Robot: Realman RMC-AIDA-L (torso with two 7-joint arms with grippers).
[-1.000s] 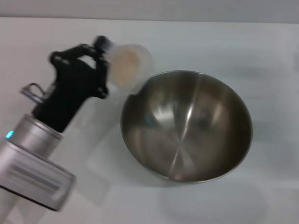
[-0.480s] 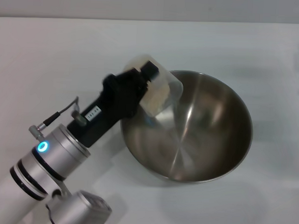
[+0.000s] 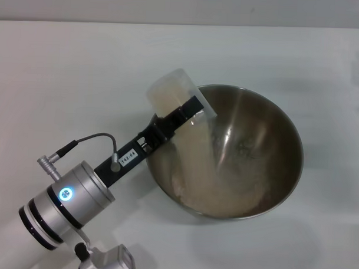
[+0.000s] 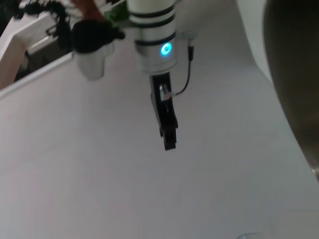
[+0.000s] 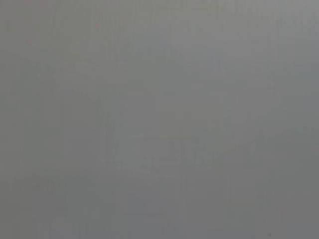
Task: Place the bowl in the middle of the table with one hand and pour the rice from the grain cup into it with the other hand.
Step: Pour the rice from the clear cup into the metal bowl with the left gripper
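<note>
Pour's happening: left hand (image 3: 179, 118) pinching the cup (image 3: 175, 102), tipped over the bowl (image 3: 286, 129) rim, rice (image 3: 216, 192) piling inside. Next, probably tip further till it's empty. Right hand's out of the head view.

Soft, even light fills the head view, leaving the table (image 3: 64, 59) bright and nearly washed out, with only a faint shadow under the bowl (image 3: 273, 143), whose steel wall carries dull streaked glare. The pouring rice (image 3: 199, 153) smears into a blurred band. The left wrist view is dimmer and soft-focused; the right wrist view is flat featureless grey.
</note>
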